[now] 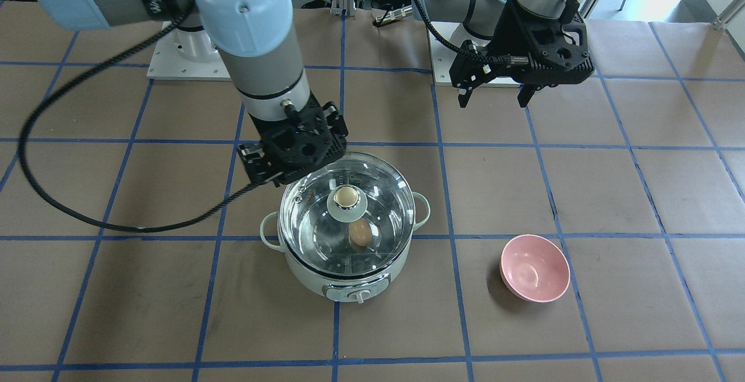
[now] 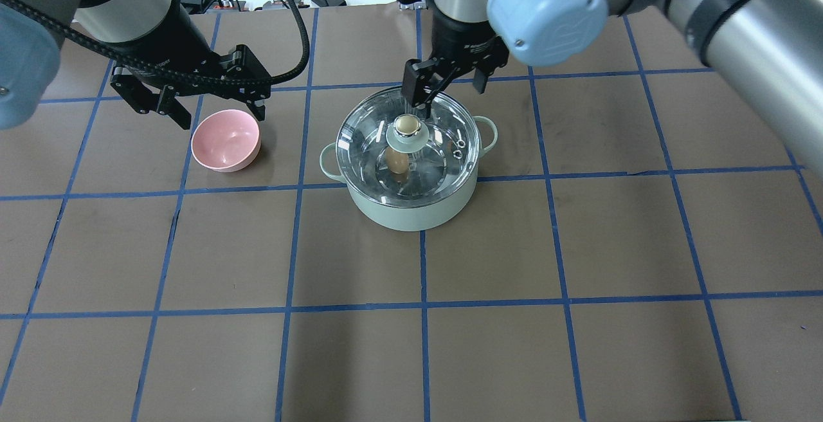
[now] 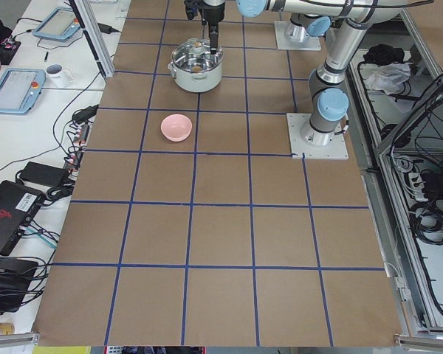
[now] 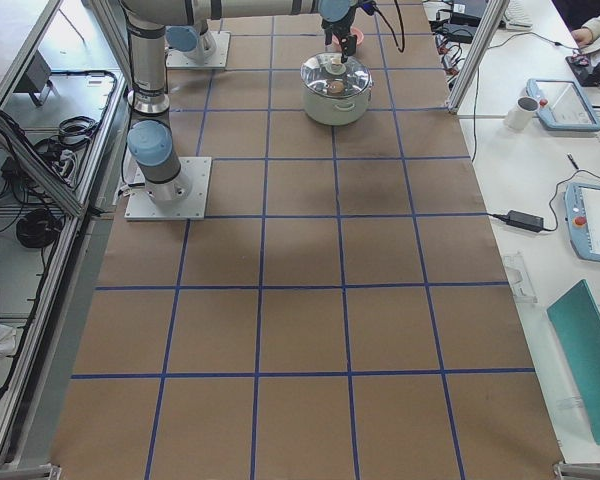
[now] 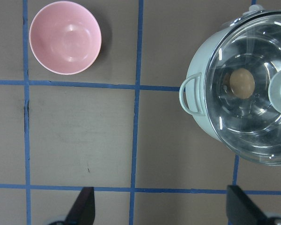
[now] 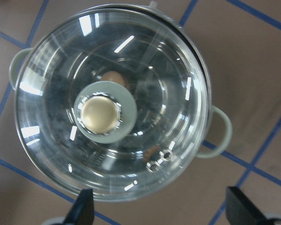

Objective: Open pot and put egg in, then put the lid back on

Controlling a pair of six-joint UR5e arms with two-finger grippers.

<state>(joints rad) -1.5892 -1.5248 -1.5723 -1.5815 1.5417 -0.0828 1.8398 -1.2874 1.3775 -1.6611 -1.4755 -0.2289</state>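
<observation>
The mint-green pot (image 2: pixel 418 213) stands at the table's middle, its control knob facing away from me. The glass lid (image 2: pixel 443 132) with its beige knob (image 6: pixel 100 114) rests on the pot. The brown egg (image 2: pixel 398 162) lies inside on the steel bottom and shows through the glass in the front view (image 1: pixel 360 233) and in the left wrist view (image 5: pixel 242 83). My right gripper (image 2: pixel 448 91) is open and empty, above the pot's far rim, clear of the lid knob. My left gripper (image 2: pixel 222 113) is open and empty, well above and behind the pink bowl.
An empty pink bowl (image 2: pixel 226 140) sits on the table to the left of the pot, about one pot-width away. Brown paper with blue tape lines covers the table (image 2: pixel 411 345). The arm bases stand at the far edge.
</observation>
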